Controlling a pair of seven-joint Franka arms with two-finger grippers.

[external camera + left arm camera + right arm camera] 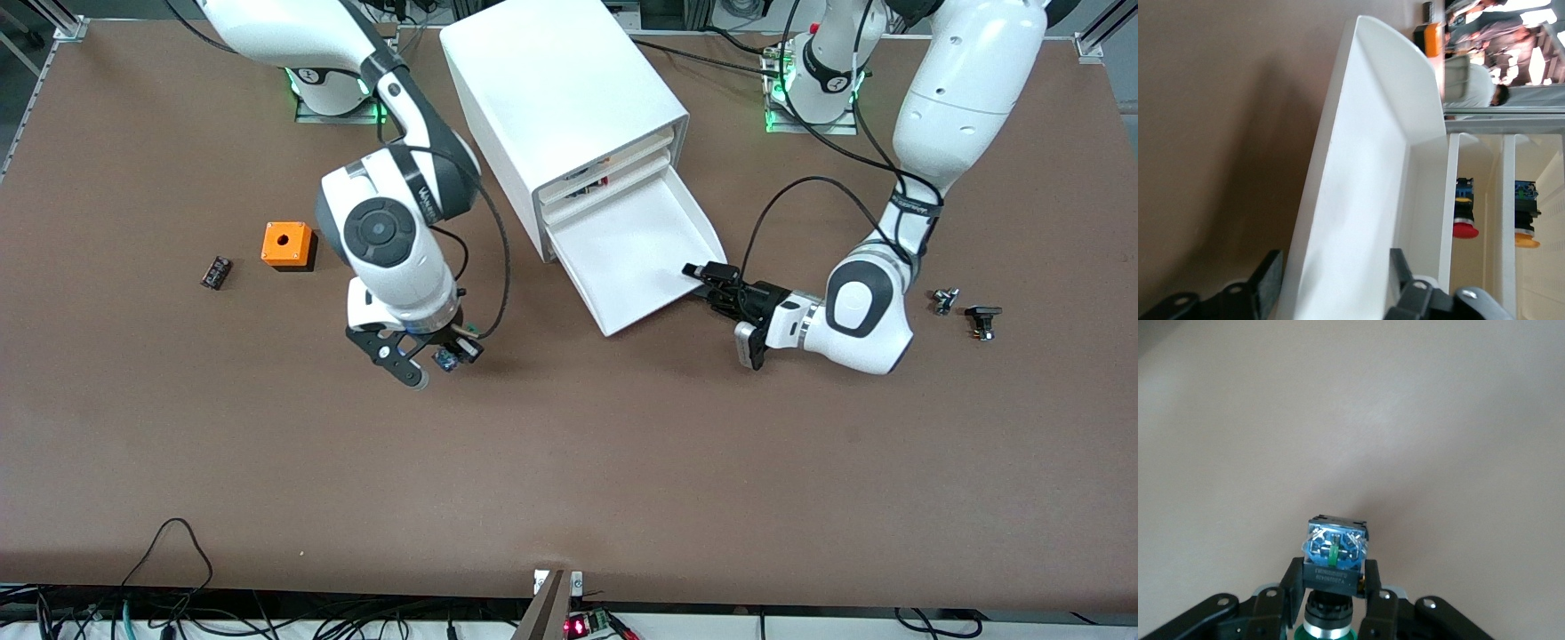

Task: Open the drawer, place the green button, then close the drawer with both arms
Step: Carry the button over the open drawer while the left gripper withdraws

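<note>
The lowest drawer (640, 258) of the white cabinet (551, 89) is pulled out, its front edge sloping down to the table. My left gripper (709, 278) is at the drawer's front corner toward the left arm's end. In the left wrist view the left gripper (1335, 270) is open, its fingers (1269, 279) straddling the drawer's front wall (1365, 167) with gaps on both sides. My right gripper (438, 353) hangs over bare table toward the right arm's end of the drawer. It is shut on the button (1335, 550), blue-grey base outward, green cap toward the palm.
An orange box with a hole (286, 244) and a small black part (216, 271) lie toward the right arm's end. Two small dark parts (982, 318) (945, 300) lie at the left arm's end. The upper drawers hold a red-capped (1465, 210) and a yellow-capped button (1526, 217).
</note>
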